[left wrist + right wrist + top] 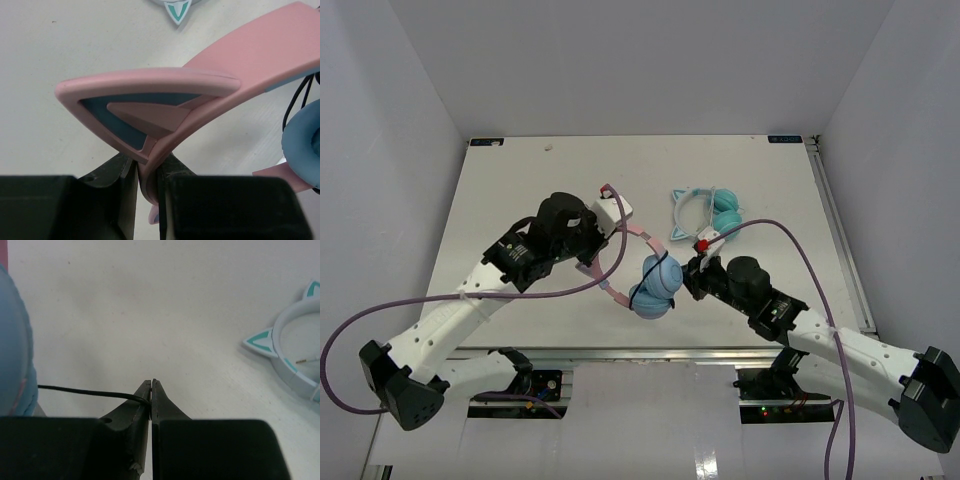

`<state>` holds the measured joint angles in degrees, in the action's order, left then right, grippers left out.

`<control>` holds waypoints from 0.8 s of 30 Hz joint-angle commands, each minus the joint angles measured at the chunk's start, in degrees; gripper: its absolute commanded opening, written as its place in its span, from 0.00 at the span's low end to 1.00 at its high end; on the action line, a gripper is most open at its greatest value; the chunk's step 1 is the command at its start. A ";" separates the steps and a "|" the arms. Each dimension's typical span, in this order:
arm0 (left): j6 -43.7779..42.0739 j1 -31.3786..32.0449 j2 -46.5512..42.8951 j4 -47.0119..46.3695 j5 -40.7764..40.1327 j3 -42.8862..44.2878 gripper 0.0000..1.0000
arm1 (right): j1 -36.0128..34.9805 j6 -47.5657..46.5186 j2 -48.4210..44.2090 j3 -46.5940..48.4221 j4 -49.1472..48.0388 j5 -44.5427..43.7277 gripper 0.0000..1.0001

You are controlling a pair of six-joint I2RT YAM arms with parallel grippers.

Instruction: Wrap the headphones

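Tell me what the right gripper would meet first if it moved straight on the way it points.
Probably only bare table; the right gripper points between the blue ear cup and the white headphones.

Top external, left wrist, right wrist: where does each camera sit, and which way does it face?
Top external: above, behind the arms, facing down on the table; both arms show.
Left wrist: on the left arm, facing along the left end effector, shut on the headphones.
Right wrist: on the right arm, facing along the right end effector, shut on the cable.
Shared: both wrist views catch the white cat-ear pair.
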<state>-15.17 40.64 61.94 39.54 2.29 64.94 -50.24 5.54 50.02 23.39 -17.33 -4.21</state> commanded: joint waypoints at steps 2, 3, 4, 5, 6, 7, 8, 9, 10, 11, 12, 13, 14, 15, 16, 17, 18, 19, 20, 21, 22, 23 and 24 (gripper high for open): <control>-10.94 0.22 4.99 -0.02 -6.71 -1.60 0.00 | 2.25 -1.06 1.23 11.42 15.01 -0.25 0.08; -11.55 0.23 5.98 -0.68 -7.38 -1.65 0.00 | 2.39 -1.82 2.60 12.79 16.89 0.07 0.08; -12.18 0.23 6.48 -1.44 -7.56 -1.86 0.00 | 2.43 -2.40 3.69 14.24 19.06 0.12 0.08; -12.85 0.22 6.79 -2.29 -7.60 -2.15 0.00 | 2.44 -2.92 4.70 15.72 21.22 0.03 0.08; -14.00 0.14 6.87 -3.94 -8.00 -2.80 0.00 | 2.52 -3.26 5.78 17.28 22.07 -0.71 0.08; -14.01 0.22 6.96 -4.73 -8.18 -2.81 0.00 | 2.52 -3.52 6.13 17.30 22.77 -1.41 0.08; -15.23 0.23 7.31 -5.43 -8.41 -3.39 0.00 | 2.69 -3.75 6.54 18.35 23.64 -2.40 0.08; -16.09 0.23 7.61 -5.99 -8.74 -3.80 0.00 | 2.82 -3.99 6.79 19.08 24.25 -3.23 0.08; -16.60 0.23 7.92 -6.35 -8.97 -4.09 0.00 | 2.94 -4.18 6.86 19.37 24.44 -3.97 0.08; -17.10 0.23 8.31 -6.63 -8.97 -4.42 0.00 | 3.11 -4.29 6.92 19.48 24.45 -4.80 0.08; -17.77 0.23 8.61 -6.85 -8.85 -4.78 0.00 | 3.19 -4.31 6.93 19.56 24.45 -5.53 0.08; -18.28 0.23 8.86 -7.12 -8.75 -5.10 0.00 | 3.36 -4.36 6.93 19.63 24.59 -6.32 0.08; -18.72 0.23 9.01 -7.31 -8.89 -5.44 0.00 | 3.61 -4.47 6.88 19.70 24.81 -6.54 0.08; -19.21 0.23 9.06 -7.36 -9.27 -5.83 0.00 | 3.89 -4.64 6.77 19.75 25.03 -6.05 0.08; -19.94 0.29 9.01 -7.44 -9.85 -6.34 0.00 | 4.19 -4.73 6.56 19.63 24.99 -5.07 0.08; -20.68 0.45 8.80 -7.76 -10.51 -6.88 0.00 | 4.44 -4.61 6.17 19.59 25.02 -4.35 0.08; -21.42 0.64 8.54 -8.18 -11.18 -7.43 0.00 | 4.66 -4.42 5.72 19.59 25.08 -3.77 0.08; -22.16 0.84 8.29 -8.59 -11.86 -7.98 0.00 | 4.89 -4.23 5.27 19.59 25.15 -3.19 0.08; -23.21 1.18 8.00 -9.17 -13.07 -8.73 0.00 | 5.18 -4.05 4.80 19.70 25.38 -2.26 0.08; -24.37 1.60 7.70 -9.68 -14.21 -9.51 0.00 | 5.45 -3.96 4.38 19.88 25.62 -1.45 0.08; -25.65 2.09 7.40 -10.13 -15.22 -10.31 0.00 | 5.69 -3.95 4.03 20.14 25.87 -0.82 0.08; -26.94 2.66 7.18 -10.91 -15.80 -11.24 0.00 | 5.83 -3.81 3.88 20.78 26.22 -1.02 0.08; -27.19 2.84 6.93 -11.06 -15.91 -11.42 0.00 | 5.93 -3.78 3.92 20.90 26.72 -1.06 0.08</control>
<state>-32.34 42.50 70.50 22.96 -7.01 56.91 -46.45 2.37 57.16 39.19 10.90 -2.61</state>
